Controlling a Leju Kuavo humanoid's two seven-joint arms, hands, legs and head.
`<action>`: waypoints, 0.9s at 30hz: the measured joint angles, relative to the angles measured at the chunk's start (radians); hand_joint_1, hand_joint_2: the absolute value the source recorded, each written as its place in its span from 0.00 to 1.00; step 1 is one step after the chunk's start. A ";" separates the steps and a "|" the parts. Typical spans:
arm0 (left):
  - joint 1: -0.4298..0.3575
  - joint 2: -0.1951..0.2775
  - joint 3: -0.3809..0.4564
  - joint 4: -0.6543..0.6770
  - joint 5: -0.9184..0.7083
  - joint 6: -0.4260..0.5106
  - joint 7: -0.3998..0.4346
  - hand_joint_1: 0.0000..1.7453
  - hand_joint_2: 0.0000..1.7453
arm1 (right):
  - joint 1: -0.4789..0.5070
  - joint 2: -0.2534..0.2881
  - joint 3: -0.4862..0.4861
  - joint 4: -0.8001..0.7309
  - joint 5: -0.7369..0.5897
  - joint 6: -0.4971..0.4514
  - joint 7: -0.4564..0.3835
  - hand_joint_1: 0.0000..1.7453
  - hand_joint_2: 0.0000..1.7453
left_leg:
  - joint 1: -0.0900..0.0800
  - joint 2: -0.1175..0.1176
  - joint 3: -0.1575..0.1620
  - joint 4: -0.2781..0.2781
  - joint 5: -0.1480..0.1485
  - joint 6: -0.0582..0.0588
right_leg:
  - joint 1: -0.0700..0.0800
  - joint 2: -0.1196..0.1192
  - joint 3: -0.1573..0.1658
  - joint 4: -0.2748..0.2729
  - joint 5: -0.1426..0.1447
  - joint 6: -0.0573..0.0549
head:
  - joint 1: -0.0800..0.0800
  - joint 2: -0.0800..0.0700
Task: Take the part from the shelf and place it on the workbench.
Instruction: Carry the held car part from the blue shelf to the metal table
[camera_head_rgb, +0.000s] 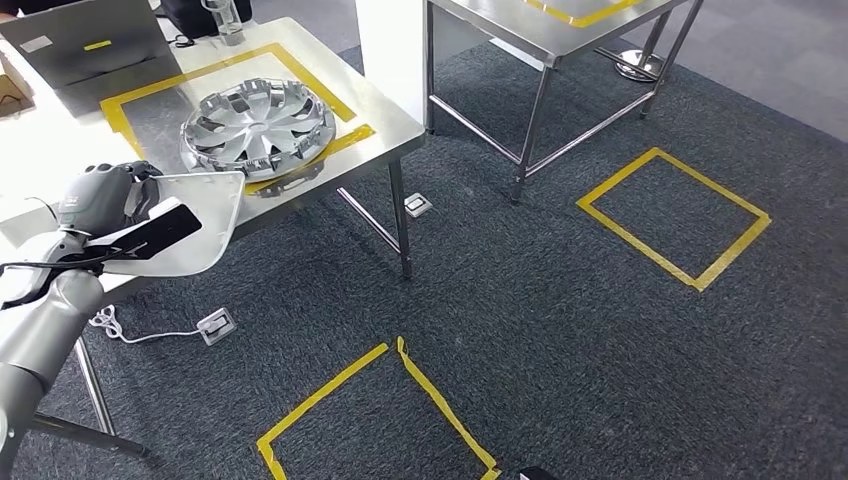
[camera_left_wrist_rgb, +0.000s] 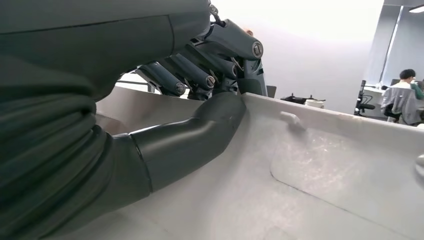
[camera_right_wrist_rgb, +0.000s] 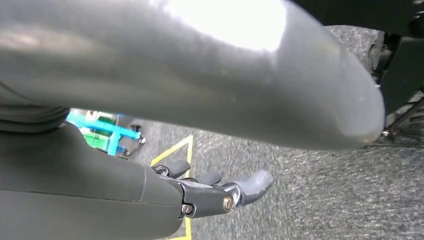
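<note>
One pale grey part (camera_head_rgb: 200, 225) is held by the left hand (camera_head_rgb: 105, 195), thumb pressed on its inner face and fingers (camera_left_wrist_rgb: 200, 75) curled over its rim, above the front edge of the workbench (camera_head_rgb: 385, 120). Behind it a silver hubcap (camera_head_rgb: 258, 125) lies inside yellow tape. The right hand (camera_right_wrist_rgb: 215, 192) hangs over the carpet (camera_head_rgb: 560, 300), fingers apart, holding nothing.

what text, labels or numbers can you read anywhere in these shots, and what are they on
No text is legible in any view.
Small white label on the grey box at the workbench's far corner: too small to read.
Silver spoked wheel cover: no visible marking.
Pale grey plastic panel held by the left hand: no visible marking.
</note>
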 joint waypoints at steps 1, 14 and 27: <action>0.001 0.001 0.000 0.000 0.001 0.000 0.000 1.00 1.00 | -0.001 0.001 0.000 0.000 0.000 0.000 -0.002 0.00 0.00 | 0.002 -0.002 -0.003 -0.003 0.003 -0.007 | 0.000 -0.012 0.003 -0.004 0.003 -0.007 | 0.000 0.000; 0.002 0.001 0.000 -0.007 0.002 0.006 0.017 1.00 1.00 | -0.005 0.003 -0.004 0.000 0.003 -0.001 -0.002 0.00 0.00 | -0.017 0.180 0.013 0.007 -0.016 0.003 | 0.013 -0.151 0.019 -0.005 -0.007 -0.017 | -0.013 0.000; 0.002 -0.010 0.001 -0.016 0.000 0.012 0.033 1.00 1.00 | -0.005 0.004 -0.005 0.000 0.009 -0.004 -0.006 0.00 0.00 | -0.008 0.051 0.002 0.006 -0.003 0.031 | 0.002 -0.041 -0.032 0.088 -0.026 0.010 | -0.003 0.000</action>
